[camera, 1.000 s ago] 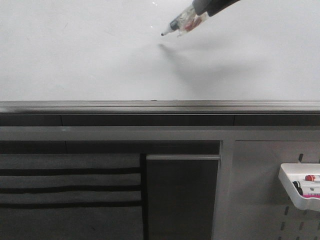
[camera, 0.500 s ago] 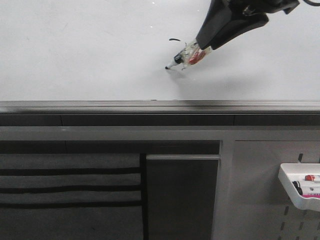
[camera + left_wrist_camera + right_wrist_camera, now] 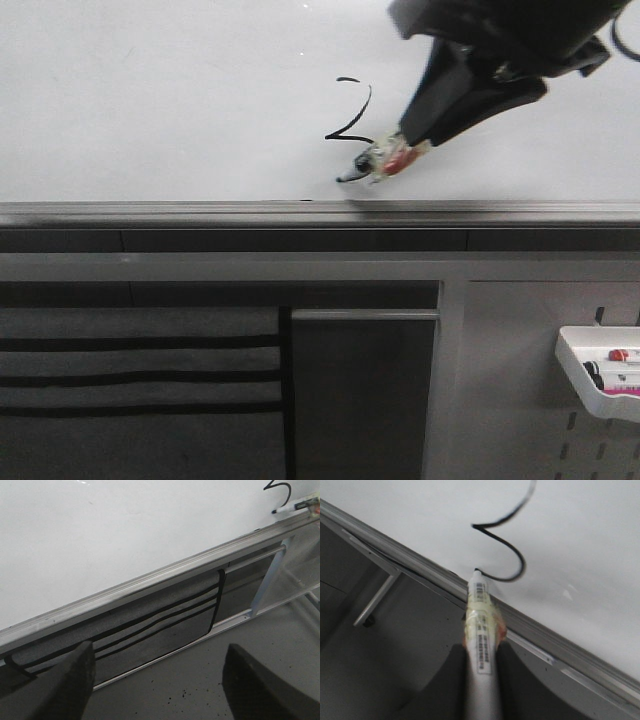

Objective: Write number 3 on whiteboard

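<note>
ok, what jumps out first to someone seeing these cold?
The right gripper holding a marker, tip low on the whiteboard just above its rail. Beside it is the black 3, its lower loop ending at the tip. The left gripper is open, away from the board.

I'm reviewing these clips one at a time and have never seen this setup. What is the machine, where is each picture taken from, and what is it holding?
It is a robot with two arms, each ending in a gripper. The front view looks forward at the whiteboard; the other two come from cameras on the wrists. The right gripper is shut on a marker, its tip at the board just above the lower rail. The number 3 is nearly drawn, the lower loop curling back toward the tip. The left gripper hangs open and empty. A white tray with spare markers hangs at lower right.
</note>
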Robot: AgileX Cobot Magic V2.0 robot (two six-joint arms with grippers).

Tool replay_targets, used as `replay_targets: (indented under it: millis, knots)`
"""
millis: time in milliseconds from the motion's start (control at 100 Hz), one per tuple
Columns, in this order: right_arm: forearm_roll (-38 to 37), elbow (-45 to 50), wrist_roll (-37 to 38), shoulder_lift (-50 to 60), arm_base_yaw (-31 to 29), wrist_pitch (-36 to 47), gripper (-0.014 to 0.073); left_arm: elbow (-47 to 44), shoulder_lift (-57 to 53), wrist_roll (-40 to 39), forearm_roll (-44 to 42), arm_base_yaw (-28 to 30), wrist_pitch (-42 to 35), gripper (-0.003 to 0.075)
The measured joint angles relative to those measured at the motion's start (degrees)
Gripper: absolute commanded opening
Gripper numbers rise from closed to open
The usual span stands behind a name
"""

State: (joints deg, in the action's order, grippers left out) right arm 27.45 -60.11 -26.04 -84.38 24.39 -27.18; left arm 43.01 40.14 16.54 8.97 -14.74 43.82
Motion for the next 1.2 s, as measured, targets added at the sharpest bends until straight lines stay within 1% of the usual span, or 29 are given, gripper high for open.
replay_targets:
  millis: [60, 140, 210, 280, 410, 560, 610, 670, 780, 850, 920, 1060, 1140, 1200]
  knots:
    - [0.3, -1.61, 0.08, -1.23, 1.92, 1.58, 0.0003, 0.0, 0.0, 0.0, 0.0, 0.0, -0.03, 0.0494]
    - [0.44, -4.57, 0.08, -1.63, 2.81, 0.85, 0.0003, 0.0, 0.0, 0.0, 0.0, 0.0, -0.14, 0.0494]
    - [0.53, -5.98, -0.55, 0.31, 3.23, -1.25, 0.0003, 0.0, 0.0, 0.0, 0.0, 0.0, -0.14, 0.0494]
    - [0.53, -5.45, -3.13, 4.4, 3.97, -3.42, 0.0003, 0.0, 0.0, 0.0, 0.0, 0.0, -0.14, 0.0494]
    - [0.53, -0.62, -9.47, 14.91, 5.47, -5.33, 0.0003, 0.0, 0.0, 0.0, 0.0, 0.0, -0.14, 0.0494]
    - [0.57, 5.76, -17.39, 24.68, 5.59, -7.23, 0.0003, 0.0, 0.28, 0.2, 0.0, 0.0, 1.35, 0.0494]
    - [0.57, 7.45, -20.92, 26.99, 5.59, -7.95, 0.0003, 0.0, 1.2, 1.48, 0.94, -0.11, 1.75, 0.0494]
    - [0.57, 9.01, -25.88, 29.13, 5.59, -9.35, 0.0003, 0.0, 2.57, 5.2, 3.33, -1.14, 1.75, 0.0494]
    - [0.45, 9.83, -31.94, 30.49, 6.1, -12.88, 0.0003, 1.21, 6.13, 15.97, 9.59, -5.92, 1.97, 0.0494]
    - [0.45, 9.89, -33.34, 30.63, 6.72, -14.0, 0.0003, 2.89, 8.86, 21.99, 12.54, -9.89, 1.97, 0.0494]
    - [0.45, 9.89, -34.75, 30.63, 7.52, -14.39, 0.0003, 4.93, 12.02, 26.31, 13.88, -14.35, 1.97, 0.0494]
    - [0.45, 9.89, -37.13, 30.39, 9.46, -14.42, 0.0003, 9.47, 19.06, 32.63, 14.37, -23.25, 1.86, 0.0494]
    - [0.45, 9.89, -37.49, 30.26, 10.22, -14.42, 0.0003, 11.99, 23.18, 34.39, 13.93, -27.71, 1.38, 0.0494]
    - [0.45, 9.89, -37.64, 30.26, 10.42, -14.42, 0.0003, 13.94, 26.52, 35.12, 13.25, -30.02, 0.99, 0.0494]
